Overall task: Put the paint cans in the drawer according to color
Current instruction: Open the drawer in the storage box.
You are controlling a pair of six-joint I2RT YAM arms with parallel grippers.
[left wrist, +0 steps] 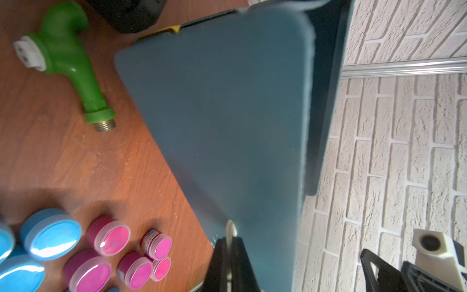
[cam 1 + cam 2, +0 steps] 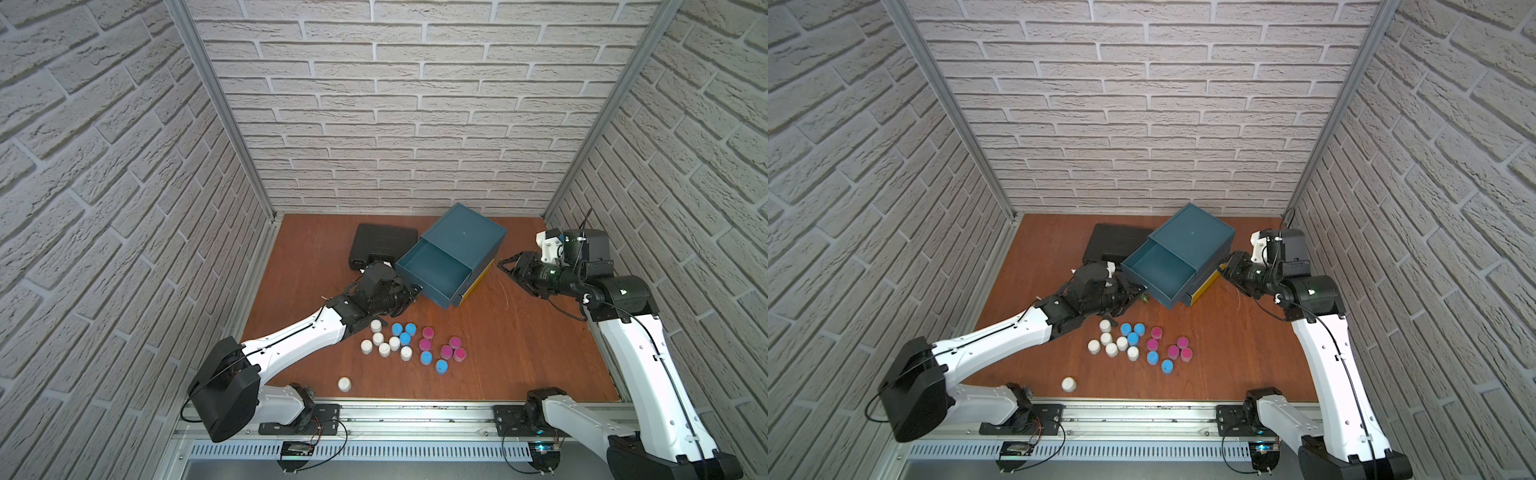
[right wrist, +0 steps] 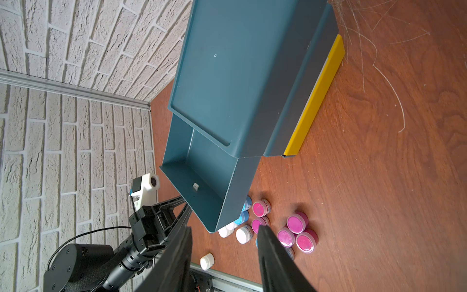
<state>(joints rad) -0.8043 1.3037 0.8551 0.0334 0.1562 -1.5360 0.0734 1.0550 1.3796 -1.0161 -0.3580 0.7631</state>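
Note:
The teal drawer stands pulled out of its cabinet with nothing inside. My left gripper is shut on the drawer's small white handle at its front wall; in a top view the left gripper sits at the drawer's near-left corner. Paint cans stand on the table in front: white ones, light blue ones and magenta ones, with one lone white can near the front edge. My right gripper is open and holds nothing, beside the cabinet's right side.
A green tap lies on the wooden table left of the drawer. A black case lies behind it, against the cabinet. A yellow strip runs along the lower edge of the cabinet's right side. Brick walls close in three sides.

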